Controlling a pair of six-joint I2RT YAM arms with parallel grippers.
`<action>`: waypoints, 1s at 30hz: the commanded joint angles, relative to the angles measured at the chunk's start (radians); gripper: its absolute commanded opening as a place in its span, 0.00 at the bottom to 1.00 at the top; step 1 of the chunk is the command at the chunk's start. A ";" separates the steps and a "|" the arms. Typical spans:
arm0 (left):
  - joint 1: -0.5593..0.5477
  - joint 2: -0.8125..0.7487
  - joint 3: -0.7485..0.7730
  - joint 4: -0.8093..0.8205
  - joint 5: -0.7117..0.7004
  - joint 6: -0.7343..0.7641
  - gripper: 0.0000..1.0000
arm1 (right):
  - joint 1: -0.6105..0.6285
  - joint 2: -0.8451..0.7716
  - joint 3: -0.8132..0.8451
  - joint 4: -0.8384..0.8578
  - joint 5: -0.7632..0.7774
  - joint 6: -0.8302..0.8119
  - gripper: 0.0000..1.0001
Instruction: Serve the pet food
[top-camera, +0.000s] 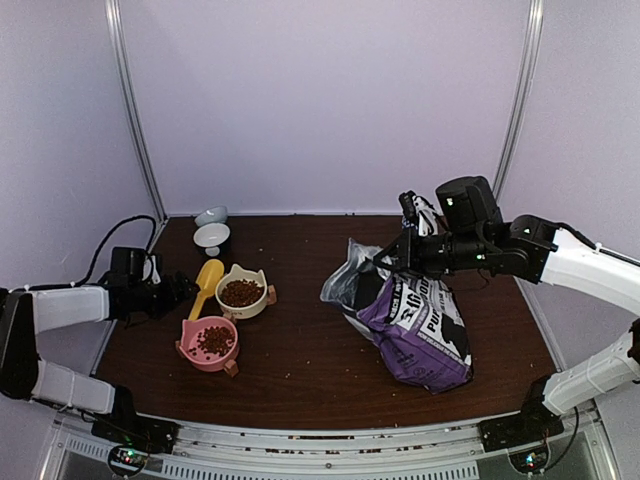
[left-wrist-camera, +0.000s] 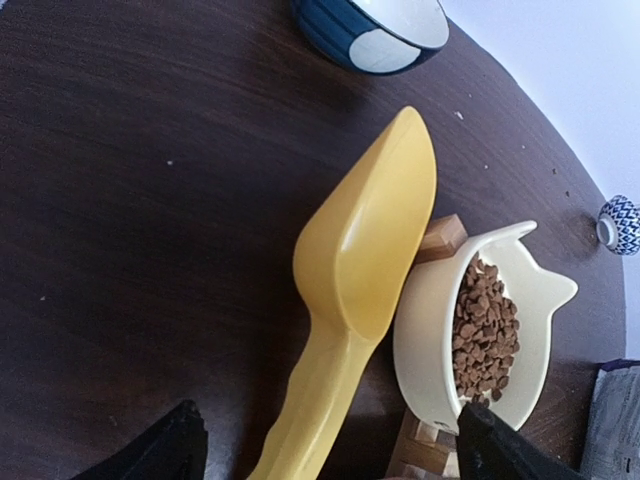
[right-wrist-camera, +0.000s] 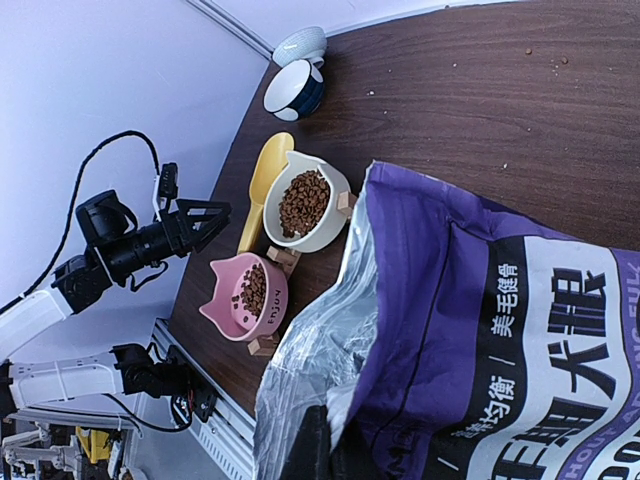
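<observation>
Pet food kibble fills a cream cat-ear bowl (top-camera: 241, 292) and a pink cat-ear bowl (top-camera: 211, 342); the kibble also shows in the left wrist view (left-wrist-camera: 485, 330) and the right wrist view (right-wrist-camera: 303, 202). A yellow scoop (left-wrist-camera: 365, 250) lies empty beside the cream bowl. My left gripper (left-wrist-camera: 330, 462) is open, its jaws near the scoop's handle without touching it. My right gripper (top-camera: 385, 262) is shut on the open top edge of the purple-and-white bag (top-camera: 415, 320), which leans on the table. The bag's contents are hidden.
A blue-and-white bowl (top-camera: 212, 238) and a small pale bowl (top-camera: 211, 215) stand at the back left. Both cat-ear bowls sit on small wooden stands (right-wrist-camera: 262, 345). A black cable (top-camera: 120, 235) loops by the left arm. Crumbs dot the table.
</observation>
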 joint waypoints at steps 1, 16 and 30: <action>0.006 -0.127 0.038 -0.143 -0.134 0.064 0.90 | -0.008 -0.036 0.012 0.053 0.033 -0.009 0.00; -0.474 -0.248 0.513 -0.398 -0.224 0.083 0.83 | 0.062 0.035 0.132 -0.029 0.153 -0.100 0.00; -0.833 0.139 0.575 -0.067 -0.038 -0.192 0.83 | 0.154 0.109 0.163 0.003 0.192 -0.078 0.00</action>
